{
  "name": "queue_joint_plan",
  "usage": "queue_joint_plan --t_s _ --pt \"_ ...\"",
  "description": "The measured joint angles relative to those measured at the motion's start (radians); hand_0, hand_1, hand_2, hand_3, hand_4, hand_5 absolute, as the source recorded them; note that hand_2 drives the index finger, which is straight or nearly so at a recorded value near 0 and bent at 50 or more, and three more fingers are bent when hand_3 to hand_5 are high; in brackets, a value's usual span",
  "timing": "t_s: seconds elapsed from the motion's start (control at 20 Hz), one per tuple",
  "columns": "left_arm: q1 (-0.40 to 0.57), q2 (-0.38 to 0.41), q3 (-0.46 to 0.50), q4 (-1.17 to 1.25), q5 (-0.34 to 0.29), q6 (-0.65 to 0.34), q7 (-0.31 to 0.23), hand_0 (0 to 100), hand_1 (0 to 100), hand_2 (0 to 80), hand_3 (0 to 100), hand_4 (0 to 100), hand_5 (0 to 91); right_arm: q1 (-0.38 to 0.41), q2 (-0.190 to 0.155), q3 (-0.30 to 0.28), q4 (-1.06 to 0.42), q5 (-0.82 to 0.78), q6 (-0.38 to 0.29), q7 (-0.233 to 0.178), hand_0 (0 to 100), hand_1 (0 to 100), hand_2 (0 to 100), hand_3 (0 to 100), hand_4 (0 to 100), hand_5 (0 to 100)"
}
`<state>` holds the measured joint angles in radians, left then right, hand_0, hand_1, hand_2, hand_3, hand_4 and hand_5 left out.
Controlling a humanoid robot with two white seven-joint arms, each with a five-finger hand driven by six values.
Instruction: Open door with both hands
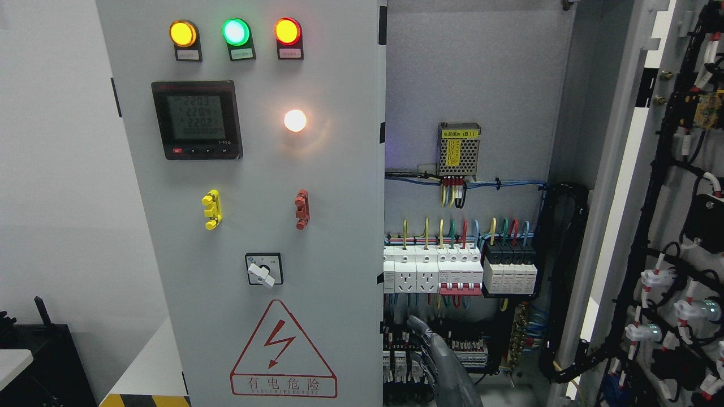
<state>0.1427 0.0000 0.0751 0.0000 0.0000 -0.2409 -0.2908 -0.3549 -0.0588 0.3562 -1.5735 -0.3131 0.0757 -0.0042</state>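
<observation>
The cabinet is seen head-on, and its right door [667, 226] is already swung wide, its inner face with black cable bundles and white connectors turned toward the camera at the far right. The left door [254, 226] is shut flat, carrying three lamps, yellow [183, 33], green [236, 31] and red [287, 31], a meter [197, 119], a white lamp [295, 120], a rotary switch [263, 269] and a warning triangle [283, 353].

Only one grey, sleeved limb [447, 367] is caught, rising from the bottom edge right of the middle, in front of the open bay with its breakers [432, 274] and power supply [459, 150]. It is taken to be the right arm, though that is a judgement. Its end is blurred against the wiring, so whether the fingers are open or closed cannot be told. The left hand is not seen at all.

The job looks half done: one leaf open, one closed. For the step in hand, the limb would best be kept clear of the exposed terminals and wire loops. No handle is visible on the closed door; its free edge [381, 169], beside the open bay, is the likeliest purchase. That edge should be hooked from inside and drawn outward, with the pull kept steady and in line with the hinge swing.
</observation>
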Motion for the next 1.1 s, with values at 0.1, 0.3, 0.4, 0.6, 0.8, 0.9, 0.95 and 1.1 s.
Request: queue_joint_plan --t_s 0.1,0.3,0.4,0.6,0.8,0.9,0.95,1.1 --pt "0.000 0.000 0.000 0.000 0.000 0.000 0.000 0 0 0.0 0 3 0.0 -0.012 -0.001 0.001 0.012 -0.003 0.000 0.003 0 0 0 0 0 0" --pt "0.000 0.000 0.000 0.000 0.000 0.000 0.000 0 0 0.0 0 3 0.0 -0.033 -0.003 0.003 0.036 -0.006 0.000 0.005 0 0 0 0 0 0" --pt "0.000 0.000 0.000 0.000 0.000 0.000 0.000 0 0 0.0 0 3 0.0 -0.040 -0.003 0.005 0.046 -0.009 0.000 0.005 0 0 0 0 0 0" --pt "0.000 0.000 0.000 0.000 0.000 0.000 0.000 0 0 0.0 0 3 0.0 -0.051 -0.009 0.008 0.062 -0.038 0.001 0.005 0 0 0 0 0 0" --pt "0.000 0.000 0.000 0.000 0.000 0.000 0.000 0 0 0.0 0 3 0.0 -0.062 -0.015 0.011 0.074 -0.059 0.002 0.005 0 0 0 0 0 0" --pt "0.000 0.000 0.000 0.000 0.000 0.000 0.000 0 0 0.0 0 3 0.0 -0.068 -0.018 0.013 0.079 -0.066 0.002 0.005 0 0 0 0 0 0" --pt "0.000 0.000 0.000 0.000 0.000 0.000 0.000 0 0 0.0 0 3 0.0 -0.071 -0.019 0.014 0.081 -0.068 0.002 0.005 0 0 0 0 0 0" --pt "0.000 0.000 0.000 0.000 0.000 0.000 0.000 0 0 0.0 0 3 0.0 -0.081 -0.021 0.018 0.088 -0.073 0.004 0.005 0 0 0 0 0 0"
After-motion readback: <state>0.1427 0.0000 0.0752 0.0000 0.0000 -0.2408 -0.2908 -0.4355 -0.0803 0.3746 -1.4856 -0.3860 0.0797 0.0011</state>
